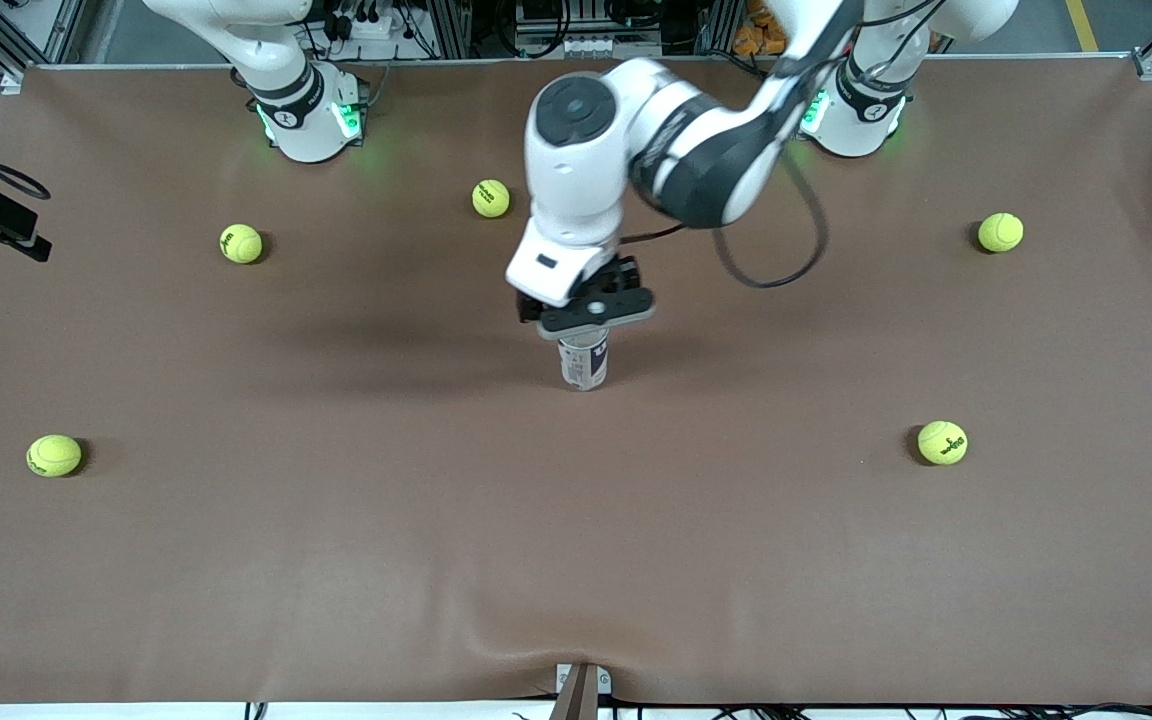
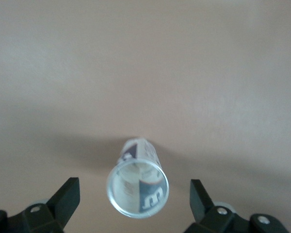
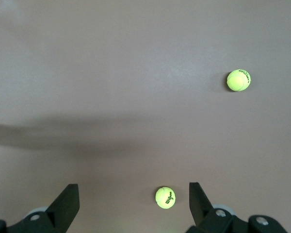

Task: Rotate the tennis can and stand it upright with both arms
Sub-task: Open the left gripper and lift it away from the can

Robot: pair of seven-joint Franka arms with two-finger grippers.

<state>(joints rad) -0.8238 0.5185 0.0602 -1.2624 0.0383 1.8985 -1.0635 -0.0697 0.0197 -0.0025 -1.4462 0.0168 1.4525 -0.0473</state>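
The tennis can (image 1: 584, 362) stands upright on the table (image 1: 336, 560) near its middle, so the task looks almost done. The left gripper (image 2: 135, 196) hangs over the can's open top, fingers spread apart, not touching. The right gripper (image 3: 134, 196) waits high, also spread

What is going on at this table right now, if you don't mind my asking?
The slim white and dark-blue tennis can stands upright mid-table on the brown table. The left gripper hovers right over its open silver rim, fingers spread on either side without touching. The right gripper waits open, high above two yellow-green tennis balls.
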